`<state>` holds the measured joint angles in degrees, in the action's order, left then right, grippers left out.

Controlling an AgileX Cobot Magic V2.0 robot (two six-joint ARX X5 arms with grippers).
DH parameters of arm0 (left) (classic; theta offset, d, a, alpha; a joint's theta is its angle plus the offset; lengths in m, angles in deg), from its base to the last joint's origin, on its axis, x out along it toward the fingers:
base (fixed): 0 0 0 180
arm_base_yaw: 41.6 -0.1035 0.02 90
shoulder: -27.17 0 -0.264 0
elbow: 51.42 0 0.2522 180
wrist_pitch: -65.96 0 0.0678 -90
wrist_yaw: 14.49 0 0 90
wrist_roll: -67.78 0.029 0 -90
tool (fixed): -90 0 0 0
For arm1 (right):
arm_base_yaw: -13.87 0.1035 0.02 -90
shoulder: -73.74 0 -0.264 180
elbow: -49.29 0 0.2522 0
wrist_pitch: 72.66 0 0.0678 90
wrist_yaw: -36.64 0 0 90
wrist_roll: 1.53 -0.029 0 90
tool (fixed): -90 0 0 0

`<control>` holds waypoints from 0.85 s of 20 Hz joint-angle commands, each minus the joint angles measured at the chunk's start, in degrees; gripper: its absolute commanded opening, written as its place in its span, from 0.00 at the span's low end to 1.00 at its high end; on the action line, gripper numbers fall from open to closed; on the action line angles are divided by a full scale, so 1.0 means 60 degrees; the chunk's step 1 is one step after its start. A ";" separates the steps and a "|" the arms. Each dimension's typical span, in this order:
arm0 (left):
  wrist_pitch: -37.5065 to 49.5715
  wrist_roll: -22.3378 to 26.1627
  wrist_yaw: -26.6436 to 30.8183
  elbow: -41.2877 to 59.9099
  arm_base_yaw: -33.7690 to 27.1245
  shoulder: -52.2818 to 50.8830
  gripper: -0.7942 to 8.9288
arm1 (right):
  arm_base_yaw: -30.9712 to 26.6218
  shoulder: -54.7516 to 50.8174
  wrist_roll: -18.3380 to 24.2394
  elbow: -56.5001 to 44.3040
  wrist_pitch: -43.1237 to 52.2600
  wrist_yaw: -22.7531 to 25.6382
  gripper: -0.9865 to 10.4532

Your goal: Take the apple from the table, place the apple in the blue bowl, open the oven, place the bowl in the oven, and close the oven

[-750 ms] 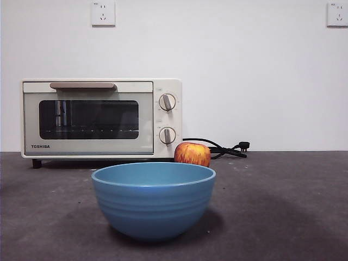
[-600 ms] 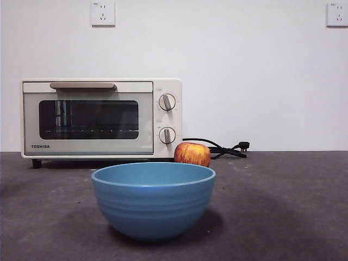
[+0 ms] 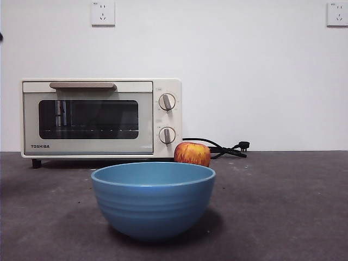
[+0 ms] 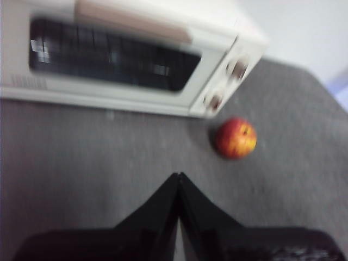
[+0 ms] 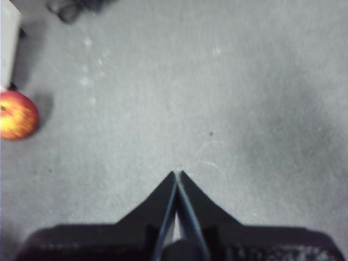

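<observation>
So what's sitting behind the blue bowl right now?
The apple sits on the table behind the blue bowl, beside the oven; its black cord trails away. The bowl's rim hides the apple's base.

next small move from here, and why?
Probably open a claw and bring it down over the apple. It sits untouched on the table by the oven, the blue bowl is empty, and both the left claw and the right claw hang shut above the table. The left looks nearer.
</observation>
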<state>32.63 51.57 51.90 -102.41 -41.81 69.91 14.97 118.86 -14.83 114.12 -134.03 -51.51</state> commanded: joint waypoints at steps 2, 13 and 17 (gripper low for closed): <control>-0.0619 -0.0058 -0.0765 -0.0186 0.0018 0.0809 0.08 | 0.0000 0.1104 -0.0036 0.0412 -0.0051 -0.0561 0.09; -0.2051 0.0295 -0.1381 -0.0186 0.0018 0.1315 0.08 | 0.1931 0.5351 0.0215 0.3752 -0.0073 -0.2317 0.09; -0.2269 0.0699 -0.1381 -0.0186 0.0018 0.1315 0.08 | 0.3129 0.7049 0.0248 0.5679 -0.0481 -0.1453 0.09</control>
<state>18.95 54.33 43.79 -103.24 -41.81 77.78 33.68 160.74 -13.89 147.87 -137.00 -60.37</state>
